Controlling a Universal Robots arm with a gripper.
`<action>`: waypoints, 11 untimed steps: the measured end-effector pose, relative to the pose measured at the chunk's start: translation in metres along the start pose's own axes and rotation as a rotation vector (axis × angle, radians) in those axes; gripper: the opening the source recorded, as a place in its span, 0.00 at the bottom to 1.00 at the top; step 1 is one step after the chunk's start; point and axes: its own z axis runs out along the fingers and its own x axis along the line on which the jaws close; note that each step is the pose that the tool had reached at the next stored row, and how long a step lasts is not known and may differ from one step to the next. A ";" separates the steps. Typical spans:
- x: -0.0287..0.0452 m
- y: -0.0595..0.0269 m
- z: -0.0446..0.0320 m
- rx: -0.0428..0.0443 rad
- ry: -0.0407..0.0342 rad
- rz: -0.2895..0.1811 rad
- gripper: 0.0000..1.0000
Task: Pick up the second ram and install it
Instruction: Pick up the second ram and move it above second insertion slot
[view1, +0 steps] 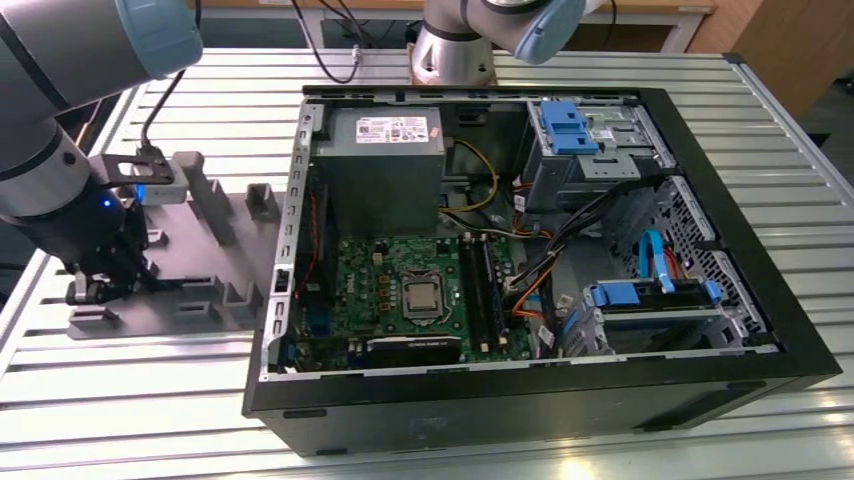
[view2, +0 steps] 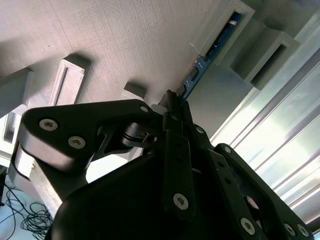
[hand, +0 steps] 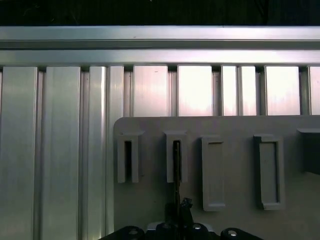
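"What are the jaws doing?"
"Pinching the second ram (view2: 199, 67) by its thin edge."
"And beyond them?"
"Its far end sits in a slot of the grey fixture (view1: 234, 250). Well past that, the open computer case (view1: 747, 330) stands on the desk (view1: 134, 400)."

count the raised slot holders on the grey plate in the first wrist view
5 in a row: two narrow holders, two wider ones, a fifth cut off at the frame edge. The claw grips the second ram at one narrow holder. More may be hidden.
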 end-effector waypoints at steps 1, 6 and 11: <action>0.0000 0.0000 -0.0006 0.0000 0.0000 0.000 0.14; -0.0002 0.0001 -0.0068 0.0001 -0.0001 0.000 0.14; -0.0005 0.0002 -0.0187 0.0001 0.0000 0.000 0.14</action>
